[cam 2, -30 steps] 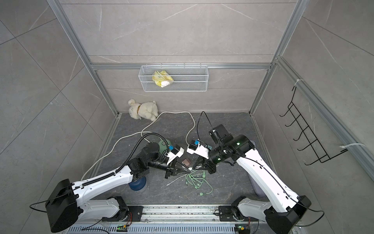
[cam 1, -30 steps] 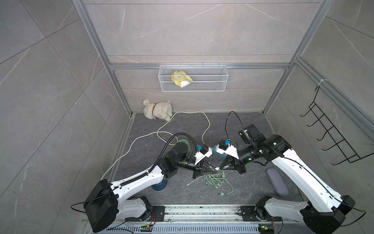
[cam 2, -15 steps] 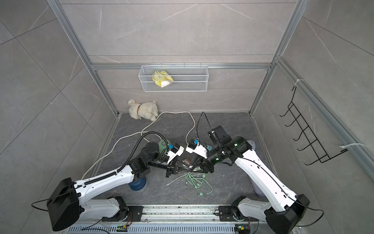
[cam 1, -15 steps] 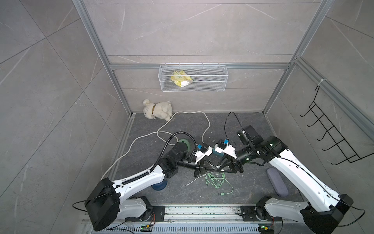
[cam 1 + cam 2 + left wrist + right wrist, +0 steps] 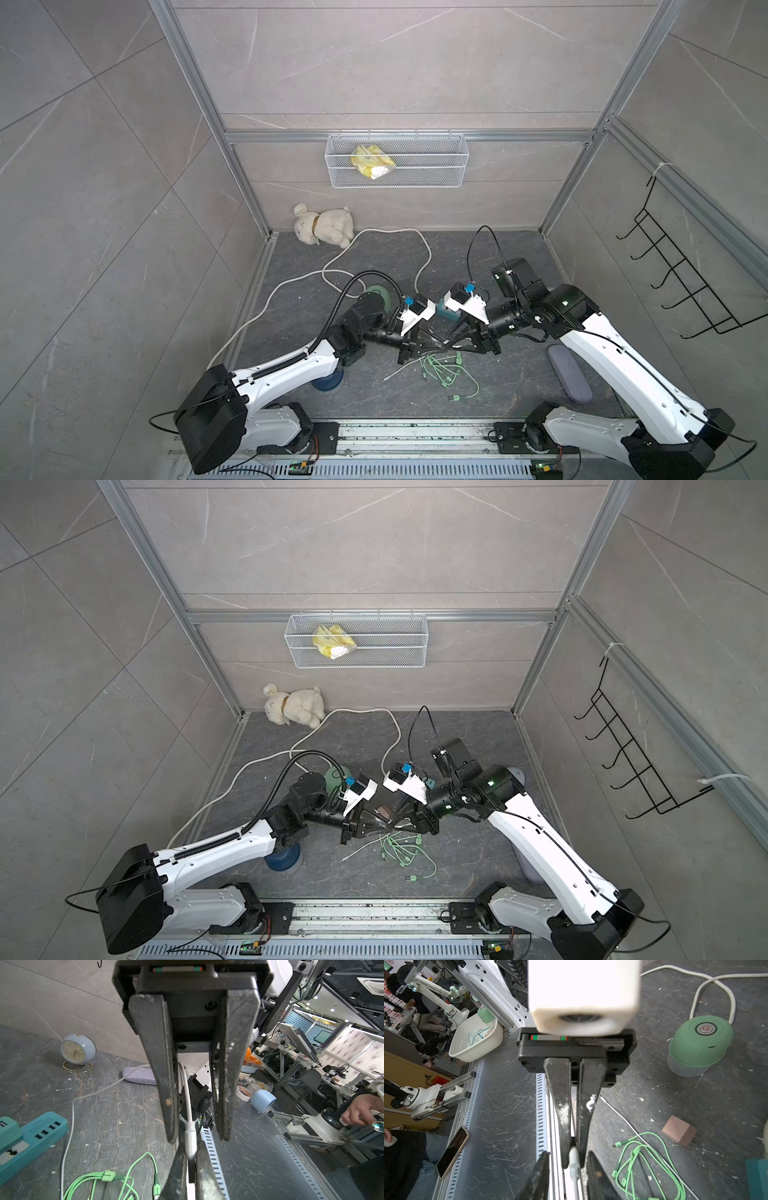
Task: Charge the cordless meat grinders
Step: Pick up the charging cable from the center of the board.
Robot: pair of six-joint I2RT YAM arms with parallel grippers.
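left hand [image 5: 574, 1159] pinched shut on a white plug [image 5: 190, 1142]; right hand [image 5: 198, 1136] open astride its cable [image 5: 188, 1097], not gripping. right wrist view shows the green grinder [image 5: 699, 1043] whole on the surface [image 5: 695, 1105]; only the top views show the navy grinder [image 5: 327, 381] under the left arm [image 5: 291, 365].

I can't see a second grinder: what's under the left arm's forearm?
The navy blue grinder stands beneath the left arm. Only its near edge shows; its top is covered.

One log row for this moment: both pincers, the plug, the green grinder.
left pincer: shut on white cable plug | right pincer: open, straddling plug | mint green dome-shaped plastic grinder: standing clear, untouched
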